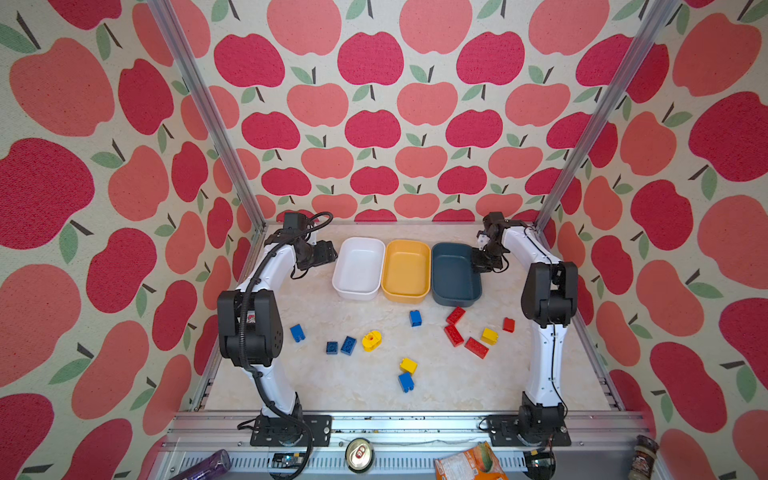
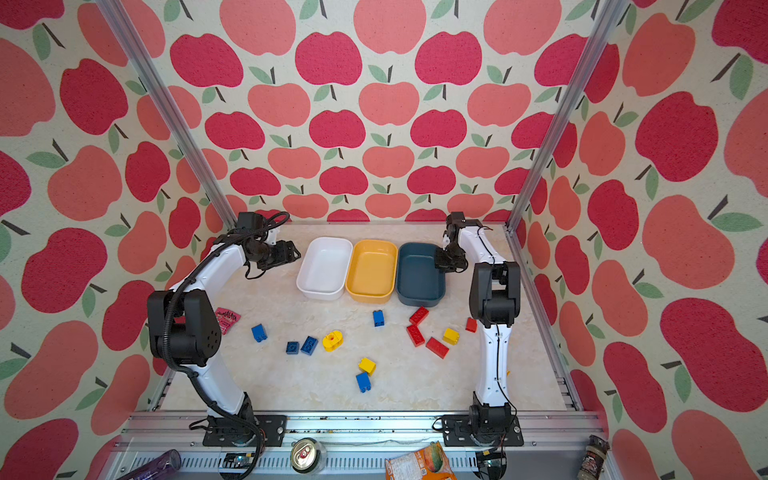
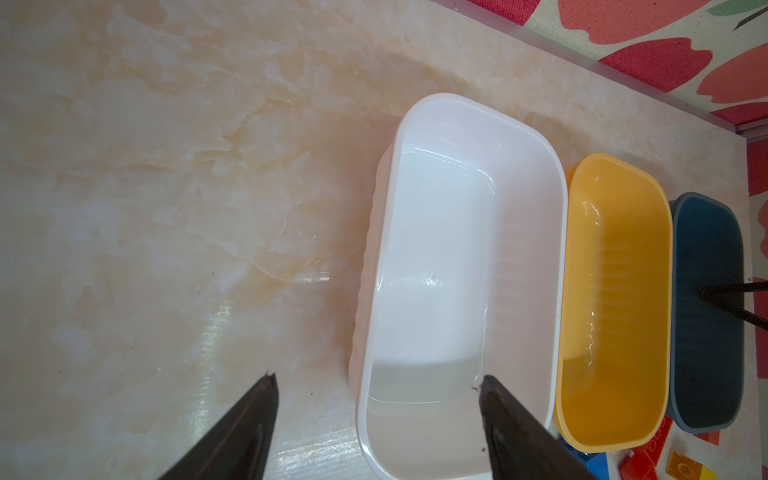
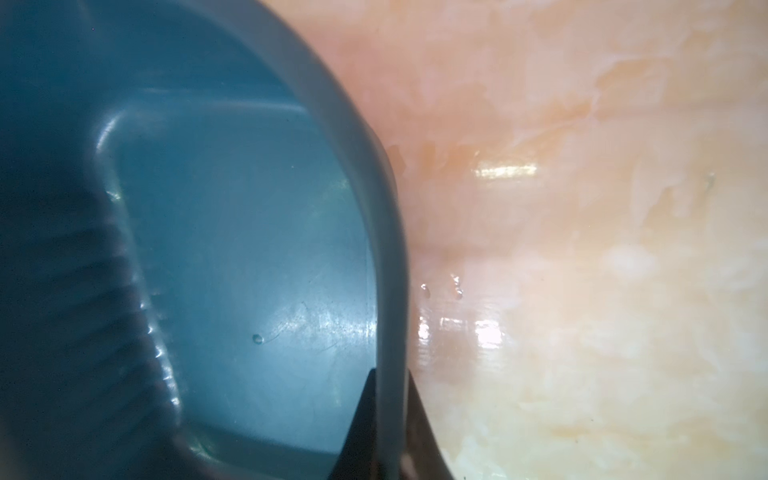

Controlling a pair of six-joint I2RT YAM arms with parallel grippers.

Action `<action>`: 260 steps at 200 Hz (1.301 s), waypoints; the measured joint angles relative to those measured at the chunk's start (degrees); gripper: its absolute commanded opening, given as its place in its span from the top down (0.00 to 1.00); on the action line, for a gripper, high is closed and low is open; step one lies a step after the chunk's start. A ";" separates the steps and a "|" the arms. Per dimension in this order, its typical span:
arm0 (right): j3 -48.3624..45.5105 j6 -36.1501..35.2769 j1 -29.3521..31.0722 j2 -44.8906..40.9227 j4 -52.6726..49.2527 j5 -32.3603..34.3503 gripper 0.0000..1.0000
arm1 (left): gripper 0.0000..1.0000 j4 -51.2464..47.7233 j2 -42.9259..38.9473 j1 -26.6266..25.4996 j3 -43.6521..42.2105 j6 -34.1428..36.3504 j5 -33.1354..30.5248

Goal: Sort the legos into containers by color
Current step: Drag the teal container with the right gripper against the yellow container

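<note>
Step, apparently: tub placement; legos (image 1: pixel 454 335) unsorted, in front of yellow tub (image 1: pixel 406 270). Grip: right end effector (image 4: pixel 390 384) clamped on blue tub (image 1: pixel 453 278) rim; left end effector (image 3: pixel 376 380) apart, empty. Next: release rim, begin picking.

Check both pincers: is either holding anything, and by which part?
The right pincer is shut on the dark blue tub, pinching its rim, one finger inside, one outside. The left pincer is open near the white tub, holding nothing.
</note>
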 measured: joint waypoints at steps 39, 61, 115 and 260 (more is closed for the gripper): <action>1.09 0.04 0.57 0.55 -0.26 -0.07 1.00 | 0.20 0.00 -0.28 0.22 -0.59 0.00 0.02; 1.27 0.26 0.90 0.83 -0.24 -0.09 1.00 | 0.19 0.00 -0.33 0.37 -0.63 0.00 0.02; 2.71 0.48 1.49 1.81 -0.50 -0.55 1.00 | 0.19 0.04 -0.39 0.74 -0.68 -0.02 0.04; 6.21 2.16 2.89 3.63 -1.31 -1.53 0.68 | 0.17 0.42 -2.01 1.55 -2.32 0.00 0.46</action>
